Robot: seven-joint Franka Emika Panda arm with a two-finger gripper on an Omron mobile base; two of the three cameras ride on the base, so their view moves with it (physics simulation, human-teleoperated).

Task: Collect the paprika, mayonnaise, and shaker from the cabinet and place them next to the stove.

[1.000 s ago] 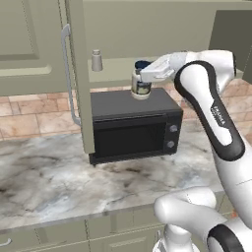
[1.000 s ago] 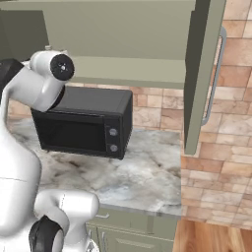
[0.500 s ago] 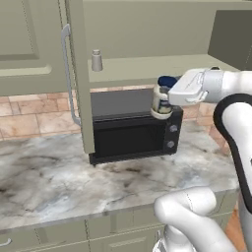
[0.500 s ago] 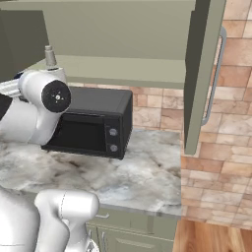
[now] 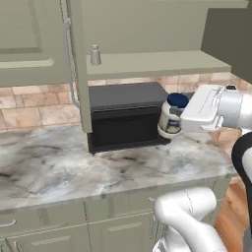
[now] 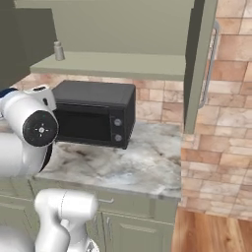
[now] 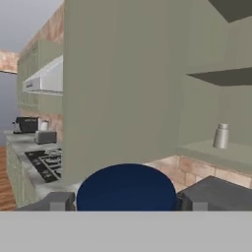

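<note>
The cabinet hangs open over the marble counter, its door swung out edge-on toward the camera with the silver bar handle on it. On the right base view the other door also stands open beside the brick wall. The inner shelf runs across the opening above the black microwave, which sits on the counter against the brick backsplash.

The stove shows in the hand view, far to the left on the counter beyond the open door, well apart from the microwave.

The white arm reaches in from the right of the left base view, with the gripper level with the microwave's right end and above the counter. Its jaws are clamped on the mayonnaise, a white jar with a dark blue lid, held upright in the air just beside the microwave's front right corner. In the hand view the blue lid sits between the two dark fingertips.

The shaker stands upright alone at the left end of the shelf, near the door's edge.
</note>
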